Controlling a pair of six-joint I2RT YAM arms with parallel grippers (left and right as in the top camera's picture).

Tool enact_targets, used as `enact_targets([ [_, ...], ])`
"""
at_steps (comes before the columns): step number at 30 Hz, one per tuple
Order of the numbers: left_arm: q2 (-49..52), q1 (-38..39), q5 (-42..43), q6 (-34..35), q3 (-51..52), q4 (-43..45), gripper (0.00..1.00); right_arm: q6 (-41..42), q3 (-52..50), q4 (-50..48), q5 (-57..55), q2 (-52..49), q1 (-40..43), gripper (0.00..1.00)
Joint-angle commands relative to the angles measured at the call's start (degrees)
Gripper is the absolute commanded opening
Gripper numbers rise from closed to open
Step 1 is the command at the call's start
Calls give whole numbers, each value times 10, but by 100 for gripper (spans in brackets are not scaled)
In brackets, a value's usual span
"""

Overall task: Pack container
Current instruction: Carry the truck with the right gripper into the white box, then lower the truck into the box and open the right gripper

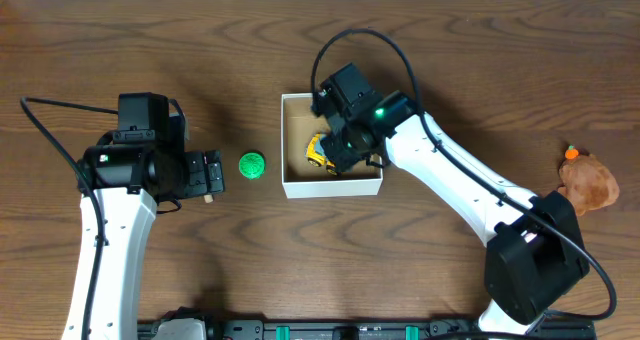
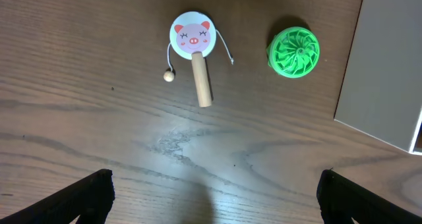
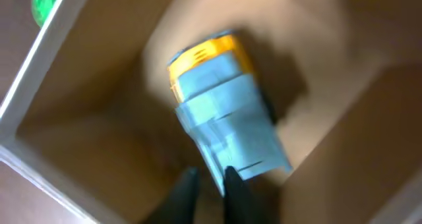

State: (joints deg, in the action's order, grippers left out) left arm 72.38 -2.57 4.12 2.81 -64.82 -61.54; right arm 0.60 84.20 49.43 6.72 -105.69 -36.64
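Note:
The container (image 1: 330,188), a square white box with a tan inside, stands mid-table. A yellow and light-blue toy truck (image 1: 319,152) lies inside it and fills the right wrist view (image 3: 224,112). My right gripper (image 1: 346,148) reaches down into the box. Its fingers (image 3: 211,184) are nearly together at the truck's near edge, closing above it. My left gripper (image 1: 213,172) is open and empty above the table, left of a green ribbed ball (image 1: 251,164). In the left wrist view (image 2: 214,184) the ball (image 2: 293,51) and a pig-face rattle drum (image 2: 192,43) lie ahead of it.
A brown plush toy (image 1: 590,180) with an orange bit lies at the far right. The container's white outer wall (image 2: 389,66) shows at the right of the left wrist view. Its rim (image 3: 33,59) crosses the right wrist view, with the green ball beyond it.

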Motion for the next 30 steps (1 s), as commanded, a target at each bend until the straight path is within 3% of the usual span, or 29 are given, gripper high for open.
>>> enact_targets([
  [1,3,-2,0,1,-9,-1,98,-91,1,6,36,-3,-5,13],
  [15,3,-2,0,1,-9,3,98,-217,1,14,72,-8,-32,1],
  [25,3,-2,0,1,-9,3,98,-213,1,-7,61,-68,-34,2],
  [30,3,-2,0,1,-9,3,98,-141,1,-43,-13,-94,-34,1],
])
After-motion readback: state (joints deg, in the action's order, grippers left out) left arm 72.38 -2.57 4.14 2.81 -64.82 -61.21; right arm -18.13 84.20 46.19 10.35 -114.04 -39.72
